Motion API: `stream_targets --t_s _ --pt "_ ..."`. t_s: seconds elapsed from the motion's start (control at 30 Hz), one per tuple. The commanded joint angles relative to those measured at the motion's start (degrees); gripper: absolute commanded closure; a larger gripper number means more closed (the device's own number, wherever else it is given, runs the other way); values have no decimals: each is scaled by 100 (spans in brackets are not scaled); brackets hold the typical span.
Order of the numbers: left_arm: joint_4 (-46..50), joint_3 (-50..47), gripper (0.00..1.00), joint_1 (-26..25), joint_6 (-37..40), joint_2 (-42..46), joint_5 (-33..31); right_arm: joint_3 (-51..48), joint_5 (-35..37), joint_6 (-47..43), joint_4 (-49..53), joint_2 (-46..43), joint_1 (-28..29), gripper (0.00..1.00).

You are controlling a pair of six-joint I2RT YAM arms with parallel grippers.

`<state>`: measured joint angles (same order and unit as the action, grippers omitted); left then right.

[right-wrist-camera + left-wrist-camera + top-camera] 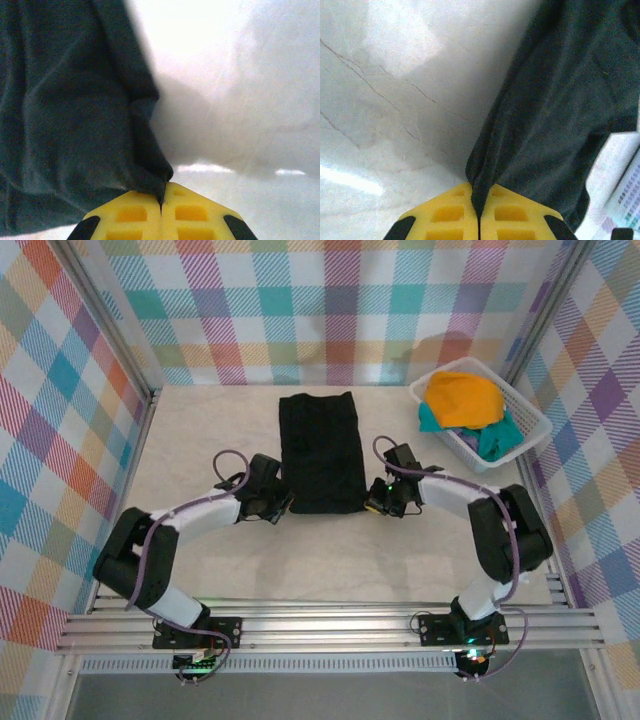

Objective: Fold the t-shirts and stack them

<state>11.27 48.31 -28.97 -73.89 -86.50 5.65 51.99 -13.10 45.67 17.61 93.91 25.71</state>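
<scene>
While the left gripper [283, 506] and right gripper [372, 505] are pinching its near corners, jaws closed on cloth, the black shirt [320, 445] is lying flat mid-table; farther right, a basket [543, 426] is holding an orange shirt [462, 398] and a teal shirt [496, 442].

We find a folded t-shirt [320, 450] mid-table [200, 430], our left gripper [287, 503] at its near-left corner, right gripper [369, 506] at its near-right, and a basket [447, 437] holding heaped shirts [462, 398] to its right.
</scene>
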Motion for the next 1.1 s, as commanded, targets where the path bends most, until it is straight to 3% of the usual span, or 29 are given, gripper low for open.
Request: stream_targets --t_s 0.0,0.13,0.3,0.47,0.53,0.67,0.87,1.07 --pt "1065 78 100 44 855 528 -137 -321 43 8 232 -609 359 100" --pt "1572 -177 100 -18 1192 1250 46 -781 284 401 646 -1588 1000 100" --pt "1836 -679 100 -301 1001 2507 209 -957 743 955 1449 -2863 1783 100" --pt "2271 -297 100 -429 765 3956 -400 -132 1271 1193 2543 -3546 2193 100" --pt "2448 58 100 -425 748 4124 -680 353 1567 1233 3053 -3524 2176 100" --pt "2577 675 100 -389 650 3458 -555 1315 1579 1075 3572 -2931 1904 100" --pt "3149 1684 100 -63 682 1974 -422 1962 1014 697 3057 -1923 1177 100" --pt "3597 2313 100 335 790 1219 -521 2525 575 352 2722 -884 731 100"
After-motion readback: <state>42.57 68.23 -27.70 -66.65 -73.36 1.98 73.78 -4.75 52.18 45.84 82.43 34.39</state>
